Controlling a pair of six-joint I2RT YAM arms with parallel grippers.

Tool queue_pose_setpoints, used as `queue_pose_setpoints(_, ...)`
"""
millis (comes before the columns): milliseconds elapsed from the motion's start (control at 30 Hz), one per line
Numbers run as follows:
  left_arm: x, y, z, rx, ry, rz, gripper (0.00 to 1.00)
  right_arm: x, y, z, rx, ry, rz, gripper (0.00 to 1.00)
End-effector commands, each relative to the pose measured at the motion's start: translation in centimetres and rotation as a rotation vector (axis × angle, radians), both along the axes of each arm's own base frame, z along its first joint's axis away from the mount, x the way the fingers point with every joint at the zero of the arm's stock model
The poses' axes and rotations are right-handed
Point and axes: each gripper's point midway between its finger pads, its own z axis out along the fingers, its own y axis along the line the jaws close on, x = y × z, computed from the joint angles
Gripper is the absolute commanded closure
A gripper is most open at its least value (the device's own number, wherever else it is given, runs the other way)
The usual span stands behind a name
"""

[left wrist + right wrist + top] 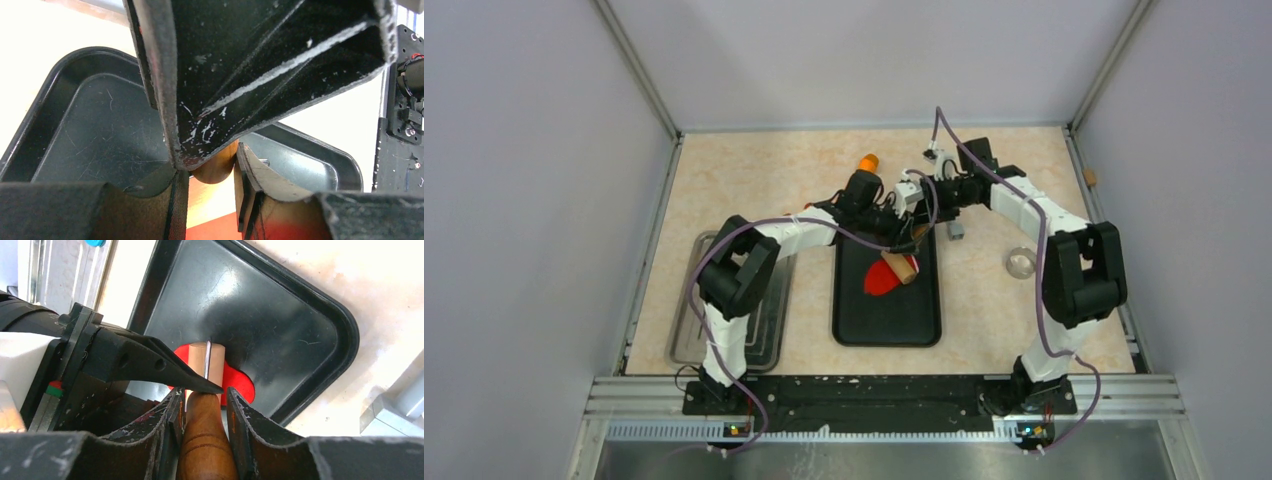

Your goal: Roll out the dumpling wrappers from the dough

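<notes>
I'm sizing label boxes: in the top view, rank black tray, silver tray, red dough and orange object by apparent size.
1. silver tray and black tray: near alike; the left arm hides part of the silver one.
2. dough
3. orange object

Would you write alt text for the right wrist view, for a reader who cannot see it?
The right gripper is shut on the dark wooden handle of a rolling pin whose pale barrel rests on red dough in a black tray. A finger of the left gripper reaches across the pin from the left.
</notes>
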Motion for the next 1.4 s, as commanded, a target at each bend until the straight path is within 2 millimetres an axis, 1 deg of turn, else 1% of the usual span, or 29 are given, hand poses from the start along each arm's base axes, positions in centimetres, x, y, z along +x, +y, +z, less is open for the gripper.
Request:
queue_pose_setpoints(0, 2.2, 3.4, -1.7, 0.066, -0.033, 0.108, 1.00, -0.6, 0.0, -2.7, -0.077, 0.020, 0.035, 1.00)
queue_pose_setpoints(100, 0.4, 4.7, -3.1, 0.105, 0.011, 0.094, 1.00, -1.7, 0.5, -4.7, -0.102, 0.057, 0.052, 1.00)
queue_pose_setpoints(233, -1.4, 6.2, -4.0, 0.134, 0.041, 0.090, 1.00, -3.0, 1.7, -6.2, -0.129, 0.062, 0.094, 1.00)
queue_pose_setpoints(400, -3.0, 7.6, -4.7, 0.156, 0.065, 0.102, 1.00, -4.7, 3.4, -7.3, -0.144, 0.081, 0.151, 1.00)
queue_pose_setpoints(500, -3.9, 8.3, -4.9, 0.162, 0.078, 0.109, 1.00, -5.7, 4.1, -7.9, -0.149, 0.096, 0.176, 1.00)
queue_pose_setpoints(633, -5.0, 9.3, -4.8, 0.178, 0.081, 0.112, 1.00, -6.4, 5.0, -7.9, -0.142, 0.102, 0.198, 1.00)
queue_pose_setpoints(700, -5.2, 9.5, -4.2, 0.178, 0.080, 0.116, 1.00, -6.5, 5.4, -7.4, -0.127, 0.104, 0.201, 1.00)
queue_pose_setpoints(800, -4.8, 9.0, -1.3, 0.145, 0.061, 0.135, 1.00, -6.5, 6.1, -5.4, -0.082, 0.087, 0.219, 1.00)
queue_pose_setpoints(900, -4.3, 7.6, 2.8, 0.097, 0.005, 0.149, 1.00, -7.0, 6.5, -3.1, -0.040, 0.064, 0.246, 1.00)
queue_pose_setpoints(1000, -4.0, 5.6, 6.2, 0.049, -0.067, 0.138, 1.00, -6.4, 6.0, 0.4, -0.005, -0.022, 0.257, 1.00)
queue_pose_setpoints(1067, -3.6, 4.3, 7.4, 0.031, -0.113, 0.145, 1.00, -5.6, 5.0, 2.4, 0.001, -0.102, 0.267, 1.00)
queue_pose_setpoints(1133, -3.1, 3.3, 7.5, 0.027, -0.116, 0.181, 1.00, -5.1, 3.7, 3.5, -0.010, -0.167, 0.285, 1.00)
queue_pose_setpoints(1167, -2.7, 2.8, 7.4, 0.025, -0.121, 0.200, 1.00, -5.0, 2.9, 3.6, -0.027, -0.195, 0.302, 1.00)
queue_pose_setpoints(1267, -1.5, 1.2, 6.3, 0.020, -0.104, 0.244, 1.00, -4.0, 0.9, 2.9, -0.091, -0.263, 0.330, 1.00)
queue_pose_setpoints(1300, -1.2, 0.7, 5.8, 0.023, -0.082, 0.255, 1.00, -3.6, 0.4, 2.5, -0.106, -0.267, 0.329, 1.00)
queue_pose_setpoints(1333, -0.6, 0.0, 6.0, 0.012, -0.064, 0.268, 1.00, -3.2, 0.0, 2.0, -0.115, -0.268, 0.328, 1.00)
queue_pose_setpoints(1367, -0.3, -0.4, 5.4, 0.015, -0.040, 0.284, 1.00, -2.8, -0.3, 1.7, -0.122, -0.269, 0.326, 1.00)
